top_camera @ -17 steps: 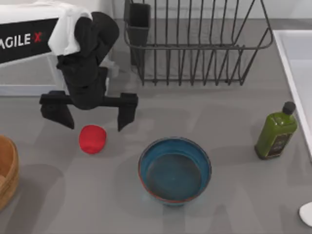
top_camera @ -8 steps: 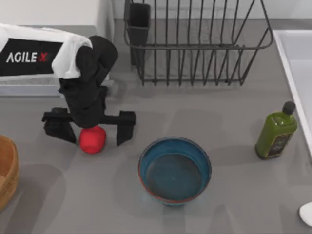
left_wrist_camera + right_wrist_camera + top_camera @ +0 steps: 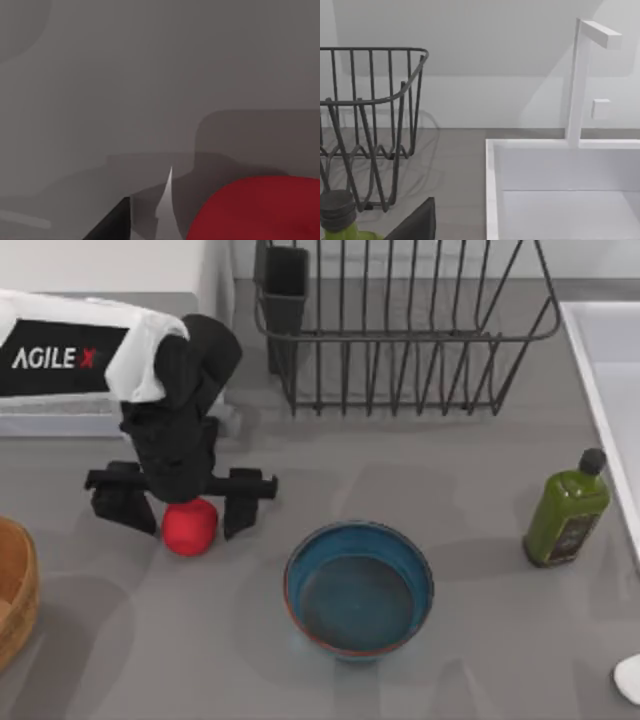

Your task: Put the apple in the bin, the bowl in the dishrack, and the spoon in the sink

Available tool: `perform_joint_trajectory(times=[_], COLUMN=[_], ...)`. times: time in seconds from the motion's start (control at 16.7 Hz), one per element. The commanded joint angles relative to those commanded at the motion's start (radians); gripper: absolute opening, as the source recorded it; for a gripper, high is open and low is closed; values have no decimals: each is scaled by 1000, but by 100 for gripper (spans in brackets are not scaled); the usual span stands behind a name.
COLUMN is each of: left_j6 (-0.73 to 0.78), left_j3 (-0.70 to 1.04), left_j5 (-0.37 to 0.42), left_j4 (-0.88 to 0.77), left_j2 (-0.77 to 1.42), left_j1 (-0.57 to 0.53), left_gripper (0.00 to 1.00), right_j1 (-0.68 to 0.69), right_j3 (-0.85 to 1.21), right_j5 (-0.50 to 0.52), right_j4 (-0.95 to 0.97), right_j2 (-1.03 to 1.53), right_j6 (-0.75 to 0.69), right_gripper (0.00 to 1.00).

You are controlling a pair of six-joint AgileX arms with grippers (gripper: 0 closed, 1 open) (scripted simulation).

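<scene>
The big black wire dishrack (image 3: 400,330) stands at the table's far side, with the wide teal-blue bowl with its reddish-brown rim (image 3: 359,589) near the front and the woven orange-brown bin (image 3: 14,590) at the left edge. My left gripper (image 3: 185,508) straddles the small bright red apple (image 3: 190,526), its fingers open on either side without touching, so a straight close should take it.

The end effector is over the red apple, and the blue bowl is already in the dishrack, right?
Not quite. The left end effector is over the apple, but the bowl sits on the table in front of the dishrack, as the top view shows.
</scene>
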Motion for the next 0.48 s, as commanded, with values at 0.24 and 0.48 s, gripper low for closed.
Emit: perform_joint_trajectory(times=[0.24,0.48], left_j6=[0,0], left_j3=[0,0], left_j5=[0,0], left_j4=[0,0], left_j2=[0,0], left_j1=[0,0], left_gripper=[25,0], right_j1=[0,0], right_j3=[0,0], right_j5=[0,0], right_j4=[0,0], right_j2=[0,0], right_j6=[0,0], right_gripper=[100,100])
